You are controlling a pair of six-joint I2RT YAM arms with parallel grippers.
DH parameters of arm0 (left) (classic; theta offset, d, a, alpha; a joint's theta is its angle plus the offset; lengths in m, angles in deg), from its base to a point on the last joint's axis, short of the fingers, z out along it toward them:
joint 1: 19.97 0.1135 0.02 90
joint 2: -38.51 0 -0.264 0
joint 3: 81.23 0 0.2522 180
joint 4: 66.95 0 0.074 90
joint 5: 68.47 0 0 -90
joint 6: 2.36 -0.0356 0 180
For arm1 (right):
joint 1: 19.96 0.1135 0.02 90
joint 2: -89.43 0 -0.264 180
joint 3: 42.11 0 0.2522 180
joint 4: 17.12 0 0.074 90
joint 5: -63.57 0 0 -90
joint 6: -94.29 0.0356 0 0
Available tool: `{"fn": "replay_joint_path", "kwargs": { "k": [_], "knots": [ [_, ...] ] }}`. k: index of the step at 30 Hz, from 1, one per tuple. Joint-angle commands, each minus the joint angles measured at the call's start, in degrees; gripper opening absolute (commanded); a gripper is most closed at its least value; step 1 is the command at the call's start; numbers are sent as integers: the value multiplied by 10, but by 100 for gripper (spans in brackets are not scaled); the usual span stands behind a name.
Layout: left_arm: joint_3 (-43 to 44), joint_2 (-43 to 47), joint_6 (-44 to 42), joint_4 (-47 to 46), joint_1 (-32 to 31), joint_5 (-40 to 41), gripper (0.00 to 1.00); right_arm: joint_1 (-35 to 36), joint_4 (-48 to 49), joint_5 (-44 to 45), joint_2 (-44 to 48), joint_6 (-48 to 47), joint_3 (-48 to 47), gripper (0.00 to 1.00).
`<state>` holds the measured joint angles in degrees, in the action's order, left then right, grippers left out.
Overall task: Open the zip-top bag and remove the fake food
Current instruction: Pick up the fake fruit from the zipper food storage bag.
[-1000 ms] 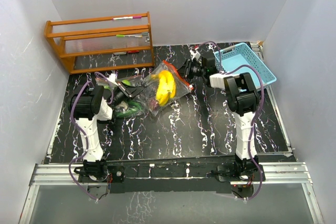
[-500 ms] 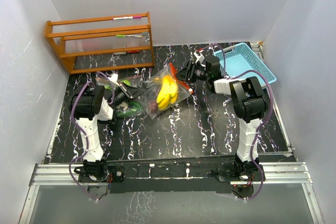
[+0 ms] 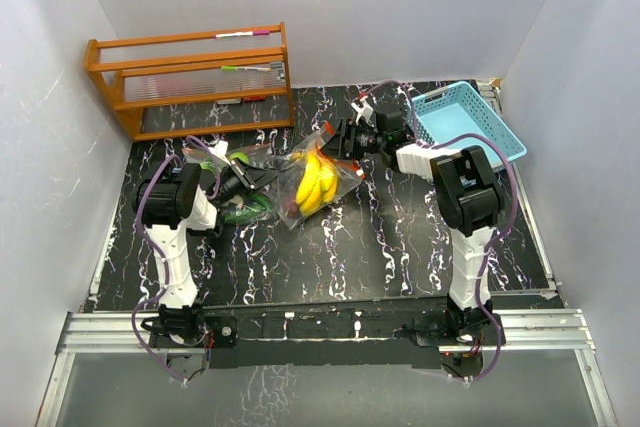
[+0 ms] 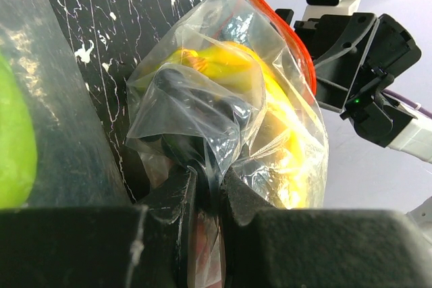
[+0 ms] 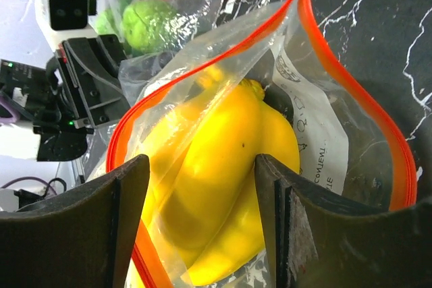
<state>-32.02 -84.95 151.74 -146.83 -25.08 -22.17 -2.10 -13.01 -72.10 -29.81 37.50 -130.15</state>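
Closer to the bag mouth than a second ago, right fingers [image 3: 340, 139], shifted leftward away from the light-blue basket [image 3: 470, 125]; zip-top bag [image 3: 300, 202] and its contents nudged slightly toward the near edge.

From above: bag lying on the black marbled worktop [image 3: 340, 247], stretched between the two arms. Yellow bananas [image 3: 314, 187] inside, plain to see through the clear film. Left fingers [image 3: 258, 177] at the bag's left corner, right fingers at its far right end. Green fruit [image 3: 240, 211] just beside the left fingers, on their near side. Wooden rack [image 3: 190, 75] against the back wall, close behind the green fruit.

From the left wrist: left fingers [image 4: 172, 200] pressed together on a bunched fold of the bag's film, pinching it. Bananas [image 4: 283, 146] a yellow mass behind crumpled plastic, red zip strip [image 4: 297, 45] curving over the top. Green fruit [image 4: 13, 139] blurred at the left edge. Right arm's black fingers just beyond the bag.

From the right wrist: right fingers [image 5: 128, 227] spread wide, one on either side of the bag's open mouth, closed on nothing. Bananas [image 5: 223, 160] between them, still within the bag, red zip strip [image 5: 358, 99] looping around. Printed paper slip [image 5: 304, 119] inside, beside the bananas. Green fruit [image 5: 152, 21] farther off behind clear film; same bag or another, impossible to tell.
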Motion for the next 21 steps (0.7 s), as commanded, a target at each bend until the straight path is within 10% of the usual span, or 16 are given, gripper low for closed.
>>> {"fn": "replay_joint_path", "kwargs": {
  "k": [1, 8, 16, 21],
  "knots": [
    [-4, 0, -8, -89, -6, -14, 0, 13, -85, 0, -3, -50, -27, 64],
    [-4, 0, -9, -89, -8, -12, 0, 15, -124, -13, 28, -57, 39, 52],
    [-6, 6, -12, -89, -17, -7, 0, 14, -91, -61, 59, -28, 63, 11],
    [-18, 18, -18, -89, -18, -2, 0, -2, -71, -25, 107, -3, 88, 8]
  ]
}}
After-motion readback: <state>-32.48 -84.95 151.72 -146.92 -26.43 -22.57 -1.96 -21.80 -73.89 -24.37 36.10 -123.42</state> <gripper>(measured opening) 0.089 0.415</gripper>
